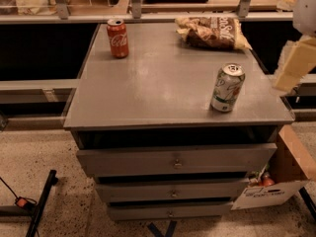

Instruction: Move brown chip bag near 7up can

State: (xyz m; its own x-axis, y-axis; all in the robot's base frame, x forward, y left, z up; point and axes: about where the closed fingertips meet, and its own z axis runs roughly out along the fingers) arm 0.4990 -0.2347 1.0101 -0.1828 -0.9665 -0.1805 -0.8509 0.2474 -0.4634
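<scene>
Brown chip bag (212,32) lies far-right on the table (148,88), well apart from the 7up can (227,88). It looks light and crinkly (pinch a crimped edge). The hand (295,65) hovers off the right edge; how open, cannot tell.

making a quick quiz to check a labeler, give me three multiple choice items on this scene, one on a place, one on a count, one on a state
1. Where is the tool?
A left of the cabinet
B at the cabinet's right edge
C in a drawer

2. How many cans stand on the cabinet top?
A one
B two
C three

3. The brown chip bag is:
A lying at the back right, untouched
B held up by the tool
C tucked in a drawer

Answers:
1 B, its pale shape shows right of the 7up can.
2 B, the 7up can and the red cola can.
3 A, it rests on the top, apart from the tool.
</scene>
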